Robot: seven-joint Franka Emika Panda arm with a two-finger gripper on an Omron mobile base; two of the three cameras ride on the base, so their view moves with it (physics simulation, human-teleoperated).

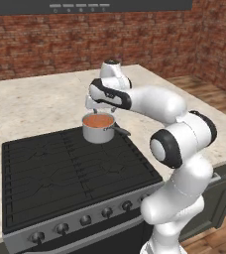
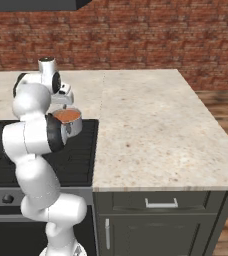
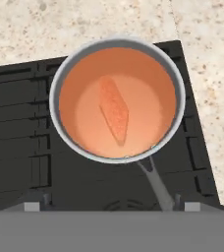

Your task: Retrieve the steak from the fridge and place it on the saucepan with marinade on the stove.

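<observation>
The steak (image 3: 114, 110), a flat pinkish-red piece, lies in the orange-red marinade (image 3: 148, 78) inside the steel saucepan (image 3: 180, 93). The saucepan (image 1: 97, 133) stands on the back right burner of the black stove (image 1: 60, 168), its dark handle pointing right. My gripper (image 1: 99, 106) hovers just above the pot, open, fingertips (image 3: 33, 206) spread wide with nothing between them. From the right base view the saucepan (image 2: 75, 127) sits behind my arm, with the gripper (image 2: 66, 102) over the marinade (image 2: 67, 116). The fridge is out of view.
A speckled beige counter (image 2: 146, 125) surrounds the stove (image 2: 76, 160) on the right and behind. A brick wall (image 1: 45, 39) runs along the back. Knobs (image 1: 85, 220) line the stove front. Dark cabinet drawers (image 2: 161, 205) sit under the counter.
</observation>
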